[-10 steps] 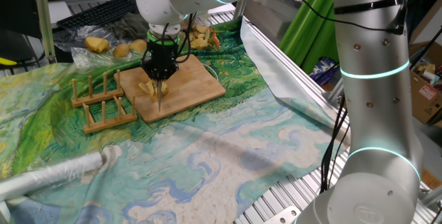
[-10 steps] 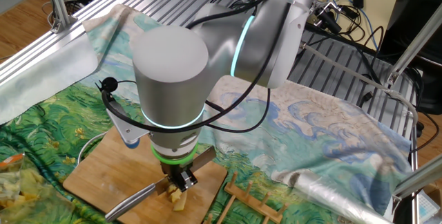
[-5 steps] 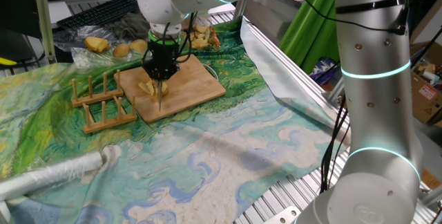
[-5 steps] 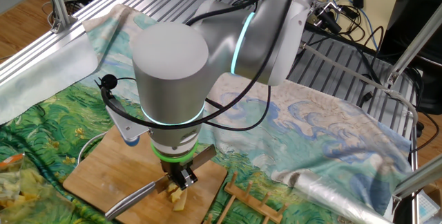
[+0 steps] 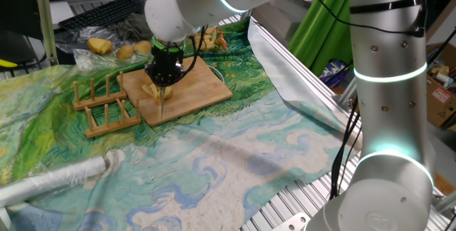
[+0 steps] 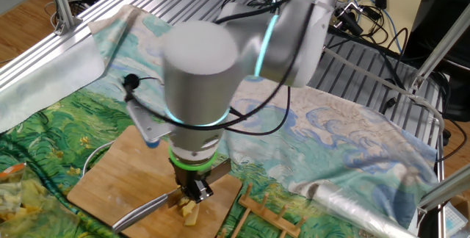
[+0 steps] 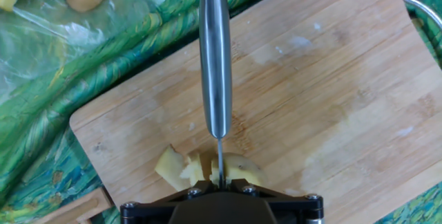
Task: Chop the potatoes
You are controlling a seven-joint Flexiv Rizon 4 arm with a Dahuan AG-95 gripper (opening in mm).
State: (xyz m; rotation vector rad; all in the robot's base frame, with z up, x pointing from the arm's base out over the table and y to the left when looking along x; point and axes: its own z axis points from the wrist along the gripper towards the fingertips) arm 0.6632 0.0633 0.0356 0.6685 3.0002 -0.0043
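Several pale-yellow potatoes chunks lie near the close-left corner of the wooden board. My gripper is shut on a steel knife, right above the chunks. The thin blade stands edge-on between two chunks, and the handle reaches out across the board. One fixed view shows the gripper low over the potatoes on the board. From the other side, the gripper holds the knife over a chunk.
A wooden rack stands just left of the board. A clear bag of whole potatoes lies behind it. A rolled plastic sheet rests on the painted cloth at the front left. Metal rails edge the table.
The arm's upper links have swung a little. The gripper and knife stay over the potato chunks, shifted only slightly. The grip has not changed.
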